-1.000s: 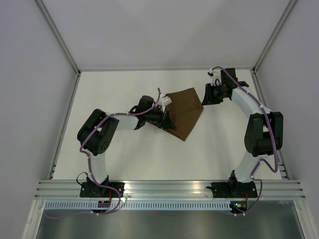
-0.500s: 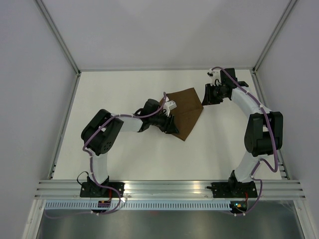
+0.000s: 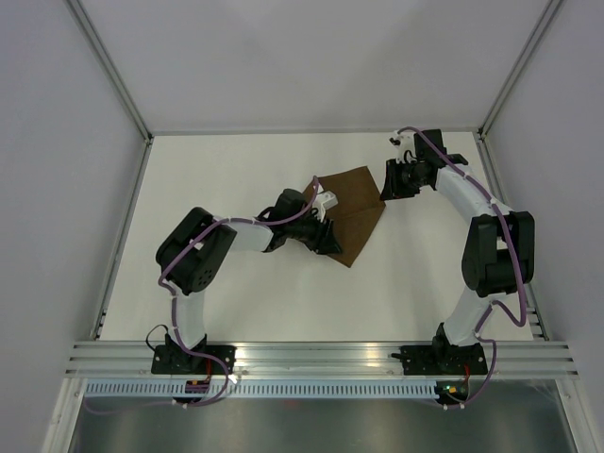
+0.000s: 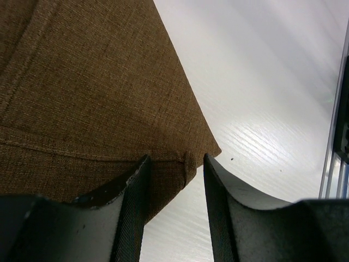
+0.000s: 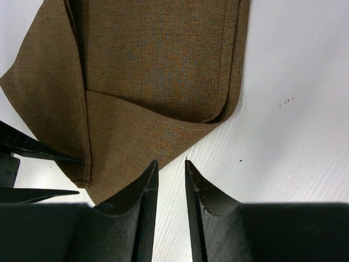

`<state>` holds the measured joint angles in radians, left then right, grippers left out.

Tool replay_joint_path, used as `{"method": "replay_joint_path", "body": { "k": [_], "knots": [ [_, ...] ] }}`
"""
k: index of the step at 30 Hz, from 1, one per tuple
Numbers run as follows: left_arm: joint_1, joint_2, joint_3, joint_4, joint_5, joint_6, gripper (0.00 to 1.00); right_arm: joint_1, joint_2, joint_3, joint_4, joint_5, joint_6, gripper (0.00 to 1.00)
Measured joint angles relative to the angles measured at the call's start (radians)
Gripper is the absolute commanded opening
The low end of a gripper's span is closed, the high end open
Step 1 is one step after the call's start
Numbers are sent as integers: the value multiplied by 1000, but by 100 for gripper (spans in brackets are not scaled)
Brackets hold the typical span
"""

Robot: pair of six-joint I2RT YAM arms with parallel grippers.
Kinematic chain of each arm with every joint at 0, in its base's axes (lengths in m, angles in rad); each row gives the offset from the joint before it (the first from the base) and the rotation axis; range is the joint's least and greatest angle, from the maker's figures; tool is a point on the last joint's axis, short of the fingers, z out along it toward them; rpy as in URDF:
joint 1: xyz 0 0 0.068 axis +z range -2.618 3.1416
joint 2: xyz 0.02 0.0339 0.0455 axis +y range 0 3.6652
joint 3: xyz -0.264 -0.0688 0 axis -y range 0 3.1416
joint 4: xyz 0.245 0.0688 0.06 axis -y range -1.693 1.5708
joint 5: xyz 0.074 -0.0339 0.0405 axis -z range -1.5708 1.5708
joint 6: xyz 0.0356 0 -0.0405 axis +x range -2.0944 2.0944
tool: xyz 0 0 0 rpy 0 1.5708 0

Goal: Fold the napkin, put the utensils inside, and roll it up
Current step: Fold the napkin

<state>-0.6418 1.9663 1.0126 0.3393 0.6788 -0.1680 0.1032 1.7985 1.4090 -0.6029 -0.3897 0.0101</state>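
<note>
The dark brown napkin [image 3: 356, 206] lies folded on the white table, its layers overlapping. My left gripper [image 3: 327, 243] is at the napkin's near-left edge. In the left wrist view the napkin [image 4: 98, 82] fills the upper left, and my left gripper [image 4: 176, 159] is open with the cloth's corner lying between its fingers. My right gripper [image 3: 387, 186] is at the napkin's far-right corner. In the right wrist view my right gripper [image 5: 170, 162] is narrowly open and empty, its tips just off the napkin's [image 5: 158, 65] edge. The knife is out of view.
The white table [image 3: 236, 179] is enclosed by grey walls with metal frame posts at the corners. A metal rail [image 3: 321, 357] runs along the near edge by the arm bases. The left gripper's fingers [image 5: 38, 148] show at the left of the right wrist view.
My left gripper has moved right and slightly nearer along the napkin's near edge. The right arm has barely moved.
</note>
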Motion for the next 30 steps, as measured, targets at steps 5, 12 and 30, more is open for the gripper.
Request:
{"method": "replay_joint_path", "body": {
  "k": [5,12,30],
  "knots": [
    [0,-23,2,14,-48,-27,51,6,0,0,-2,7,0,32],
    [42,-203,24,-35,-315,-69,52,8,-1,-17,4,58,-13,32],
    [193,4,222,-343,-801,-169,40,23,53,-131,27,137,-22,30]
  ]
}}
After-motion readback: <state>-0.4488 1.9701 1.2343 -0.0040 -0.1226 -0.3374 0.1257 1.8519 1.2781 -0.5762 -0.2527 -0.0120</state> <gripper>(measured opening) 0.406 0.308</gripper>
